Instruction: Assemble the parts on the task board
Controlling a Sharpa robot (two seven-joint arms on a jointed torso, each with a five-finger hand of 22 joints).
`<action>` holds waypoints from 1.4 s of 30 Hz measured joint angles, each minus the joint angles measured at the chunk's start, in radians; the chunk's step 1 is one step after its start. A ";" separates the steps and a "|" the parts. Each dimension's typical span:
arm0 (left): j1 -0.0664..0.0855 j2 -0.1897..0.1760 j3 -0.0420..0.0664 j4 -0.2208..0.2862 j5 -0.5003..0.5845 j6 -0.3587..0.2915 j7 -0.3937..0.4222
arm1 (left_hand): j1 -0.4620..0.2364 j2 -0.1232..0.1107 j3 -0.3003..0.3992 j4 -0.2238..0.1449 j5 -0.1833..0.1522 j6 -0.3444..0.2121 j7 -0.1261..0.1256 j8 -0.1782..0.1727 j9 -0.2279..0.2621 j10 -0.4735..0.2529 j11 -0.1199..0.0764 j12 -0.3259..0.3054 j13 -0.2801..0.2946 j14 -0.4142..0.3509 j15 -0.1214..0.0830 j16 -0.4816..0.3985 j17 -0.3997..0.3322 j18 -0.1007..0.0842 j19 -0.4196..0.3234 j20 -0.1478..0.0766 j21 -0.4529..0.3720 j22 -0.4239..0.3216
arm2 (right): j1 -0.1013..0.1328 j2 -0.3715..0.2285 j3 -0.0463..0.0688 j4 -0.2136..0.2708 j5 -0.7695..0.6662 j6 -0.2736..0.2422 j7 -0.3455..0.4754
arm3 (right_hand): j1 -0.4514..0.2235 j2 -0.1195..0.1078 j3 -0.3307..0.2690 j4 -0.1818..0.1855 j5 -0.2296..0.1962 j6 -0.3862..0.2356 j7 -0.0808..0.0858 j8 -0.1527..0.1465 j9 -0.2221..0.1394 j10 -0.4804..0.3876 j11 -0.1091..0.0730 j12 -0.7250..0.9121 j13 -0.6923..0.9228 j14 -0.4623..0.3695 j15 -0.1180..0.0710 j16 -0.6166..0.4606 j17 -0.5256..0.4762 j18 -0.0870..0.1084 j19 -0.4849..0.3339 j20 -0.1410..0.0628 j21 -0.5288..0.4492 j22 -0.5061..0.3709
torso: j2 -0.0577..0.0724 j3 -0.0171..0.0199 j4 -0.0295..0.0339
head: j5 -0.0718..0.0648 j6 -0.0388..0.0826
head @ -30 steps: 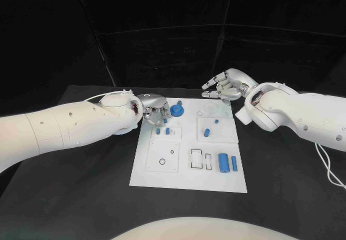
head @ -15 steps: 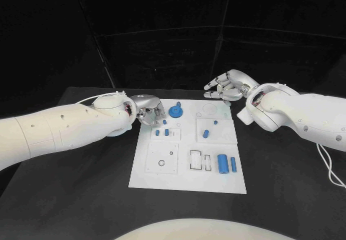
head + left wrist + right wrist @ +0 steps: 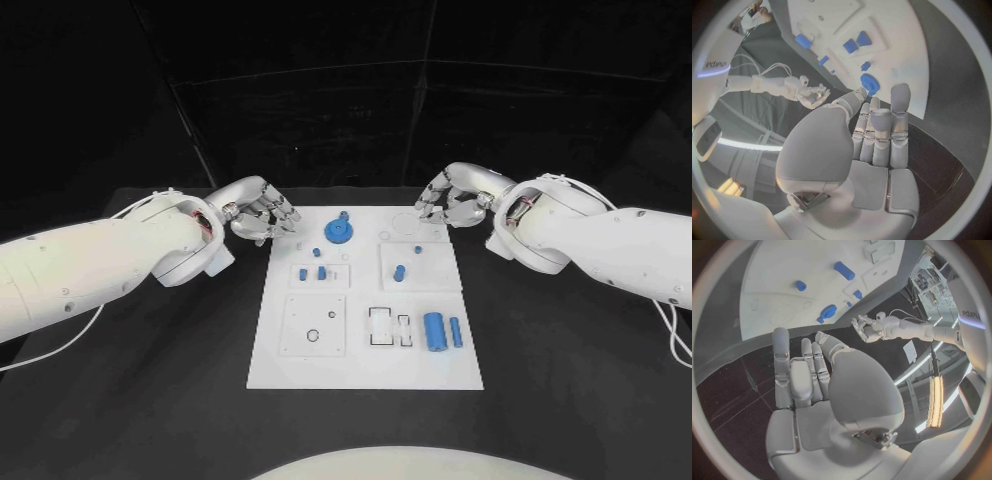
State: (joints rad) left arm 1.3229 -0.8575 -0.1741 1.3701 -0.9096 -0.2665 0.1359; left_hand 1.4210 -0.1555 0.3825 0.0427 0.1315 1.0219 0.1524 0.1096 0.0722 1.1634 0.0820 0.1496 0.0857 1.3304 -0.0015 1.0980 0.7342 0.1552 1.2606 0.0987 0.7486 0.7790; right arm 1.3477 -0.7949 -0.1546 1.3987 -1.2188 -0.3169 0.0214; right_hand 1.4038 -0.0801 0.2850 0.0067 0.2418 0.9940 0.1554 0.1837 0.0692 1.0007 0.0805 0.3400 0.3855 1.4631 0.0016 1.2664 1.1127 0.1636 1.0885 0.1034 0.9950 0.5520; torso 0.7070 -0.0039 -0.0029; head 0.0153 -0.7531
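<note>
The white task board (image 3: 361,365) lies in the middle of the black table. On it I see a round blue part (image 3: 338,233) near the far edge, small blue parts (image 3: 312,272) left of centre, a blue piece (image 3: 401,269) right of centre and two blue cylinders (image 3: 443,331) near the right edge. My left hand (image 3: 257,214) hovers just off the board's far left corner and holds nothing, fingers partly curled. My right hand (image 3: 450,198) hangs over the far right corner, also holding nothing (image 3: 811,375).
Black table surface surrounds the board on all sides. The board carries several empty recesses, among them a square plate (image 3: 316,325) and rectangular slots (image 3: 389,326). Each wrist view shows the other hand across the board (image 3: 811,95) (image 3: 870,325).
The camera has shifted. My left hand has drawn back from over the board's far left area to beside its edge. My right hand has come down closer to the far right corner.
</note>
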 measured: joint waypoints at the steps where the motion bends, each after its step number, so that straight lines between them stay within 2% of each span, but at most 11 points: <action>1: 0.000 -0.007 0.000 0.010 0.050 -0.004 0.016 | -0.001 0.001 0.000 0.000 0.000 0.003 -0.002 0.000 -0.001 0.003 0.003 0.005 0.001 -0.010 0.000 -0.014 -0.019 0.009 -0.011 0.000 -0.023 -0.020 | -0.004 -0.002 0.000 0.004 -0.035 0.002 -0.009 | -0.004 -0.004 0.002 0.002 0.000 0.000 0.000 -0.002 0.000 0.000 0.000 -0.008 -0.009 0.000 0.000 0.000 0.001 0.000 0.001 0.000 0.000 0.003 | 0.000 0.0000 0.0000 | -0.001 0.001; 2: 0.000 -0.016 -0.001 0.022 0.116 -0.008 0.037 | -0.001 0.001 0.000 0.000 0.000 0.003 -0.002 0.000 -0.001 0.006 0.002 0.009 0.002 -0.018 0.000 -0.026 -0.036 0.016 -0.021 0.000 -0.044 -0.038 | -0.010 -0.003 0.000 0.009 -0.081 0.006 -0.020 | -0.006 -0.006 0.003 0.003 0.000 0.000 0.000 -0.007 0.000 0.000 0.000 -0.017 -0.019 0.000 0.000 0.000 0.003 0.000 0.007 0.000 0.000 0.005 | 0.000 -0.0001 0.0000 | -0.002 0.001; 6: 0.000 -0.039 -0.003 0.065 0.309 -0.012 0.098 | -0.001 0.001 0.000 0.000 0.000 0.006 0.002 0.000 -0.001 0.007 0.000 0.014 0.003 -0.044 0.001 -0.063 -0.088 0.016 -0.033 0.001 -0.084 -0.068 | -0.025 -0.003 -0.001 0.022 -0.211 0.018 -0.059 | -0.012 -0.026 0.012 0.002 0.000 -0.002 0.002 -0.022 -0.002 -0.009 0.009 -0.047 -0.052 0.000 0.000 0.000 0.008 0.000 0.010 0.003 0.000 0.005 | 0.000 -0.0004 0.0005 | -0.006 0.005; 10: -0.001 -0.054 -0.005 0.098 0.469 -0.009 0.149 | -0.005 0.005 0.000 0.000 0.000 0.006 0.002 0.000 -0.002 0.007 0.000 0.020 0.003 -0.062 0.005 -0.088 -0.123 0.016 -0.040 0.002 -0.093 -0.075 | -0.037 0.000 -0.001 0.026 -0.307 0.033 -0.091 | -0.018 -0.032 0.018 0.001 -0.004 -0.006 0.006 -0.034 -0.002 -0.013 0.013 -0.070 -0.083 0.004 0.004 0.000 0.013 0.000 0.014 0.007 0.000 0.007 | 0.001 -0.0011 0.0012 | -0.010 0.007; 18: -0.002 -0.063 -0.005 0.129 0.665 0.009 0.214 | 0.000 0.009 -0.002 -0.002 0.000 0.010 0.005 0.000 -0.002 0.003 0.004 0.025 0.004 -0.080 0.005 -0.105 -0.147 0.016 -0.049 0.003 -0.105 -0.079 | -0.054 0.009 -0.001 0.037 -0.401 0.067 -0.123 | -0.018 -0.039 0.023 0.001 -0.004 -0.009 0.009 -0.045 -0.002 -0.019 0.018 -0.093 -0.117 0.004 0.011 0.000 0.020 0.000 0.018 0.011 0.000 0.010 | 0.001 -0.0020 0.0016 | -0.014 0.010; 30: -0.002 -0.064 -0.006 0.134 0.754 0.023 0.248 | 0.005 0.014 -0.003 -0.003 0.000 0.012 0.007 0.006 -0.002 0.003 0.004 0.032 0.005 -0.087 0.005 -0.117 -0.165 0.015 -0.050 0.004 -0.112 -0.083 | -0.068 0.019 0.000 0.043 -0.438 0.099 -0.129 | -0.018 -0.047 0.037 -0.007 -0.004 -0.002 0.017 -0.049 -0.001 -0.011 0.029 -0.097 -0.145 0.004 0.011 0.022 0.048 0.000 0.034 0.013 0.022 0.038 | 0.002 -0.0022 0.0016 | -0.013 0.005; 33: -0.002 -0.064 -0.006 0.134 0.762 0.024 0.250 | 0.005 0.014 -0.006 -0.006 0.000 0.015 0.006 0.007 -0.002 0.003 0.004 0.032 0.005 -0.094 0.005 -0.120 -0.171 0.015 -0.050 0.004 -0.112 -0.083 | -0.070 0.023 0.000 0.040 -0.441 0.102 -0.129 | -0.018 -0.047 0.045 -0.006 -0.004 0.000 0.017 -0.049 0.000 0.000 0.025 -0.099 -0.152 0.004 0.011 0.027 0.055 0.000 0.034 0.013 0.027 0.045 | 0.002 -0.0021 0.0016 | -0.012 0.003; 37: -0.003 -0.064 -0.006 0.135 0.770 0.025 0.251 | 0.005 0.014 -0.006 -0.006 0.000 0.017 0.005 0.007 -0.002 0.003 0.004 0.032 0.005 -0.094 0.005 -0.123 -0.175 0.015 -0.056 0.003 -0.112 -0.084 | -0.073 0.029 0.000 0.034 -0.443 0.107 -0.128 | -0.009 -0.038 0.066 -0.014 -0.031 0.018 0.015 -0.049 0.001 0.018 0.021 -0.101 -0.170 0.004 0.011 0.041 0.069 0.000 0.045 0.009 0.042 0.064 | 0.002 -0.0020 0.0016 | -0.012 0.002; 42: -0.003 -0.064 -0.006 0.137 0.776 0.026 0.251 | 0.005 0.014 -0.006 -0.006 0.000 0.017 0.005 0.007 -0.002 0.000 0.008 0.032 0.005 -0.094 0.005 -0.123 -0.179 0.015 -0.056 0.003 -0.112 -0.084 | -0.077 0.036 0.000 0.028 -0.445 0.111 -0.128 | 0.002 -0.027 0.099 -0.021 -0.038 0.043 0.009 -0.049 0.004 0.052 0.016 -0.101 -0.185 0.004 0.011 0.058 0.090 0.000 0.063 0.006 0.070 0.102 | 0.002 -0.0017 0.0017 | -0.010 -0.001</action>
State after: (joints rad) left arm 1.3204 -0.9211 -0.1798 1.5067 -0.1336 -0.2409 0.3871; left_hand 1.4258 -0.1416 0.3769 0.0370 0.1315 1.0385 0.1575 0.1163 0.0706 1.1630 0.0896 0.1815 0.0905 1.2364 0.0036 0.9752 0.5551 0.1703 1.2044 0.1020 0.6368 0.6949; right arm 1.2707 -0.7593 -0.1545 1.4265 -1.6643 -0.2063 -0.1063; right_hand 1.4054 -0.1075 0.3837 -0.0145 0.2039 1.0365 0.1641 0.1343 0.0727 1.0529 0.0962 0.2386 0.2001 1.4668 0.0126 1.3244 1.2030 0.1634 1.1514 0.1091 1.0652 0.6544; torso 0.7094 -0.0057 -0.0012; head 0.0049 -0.7538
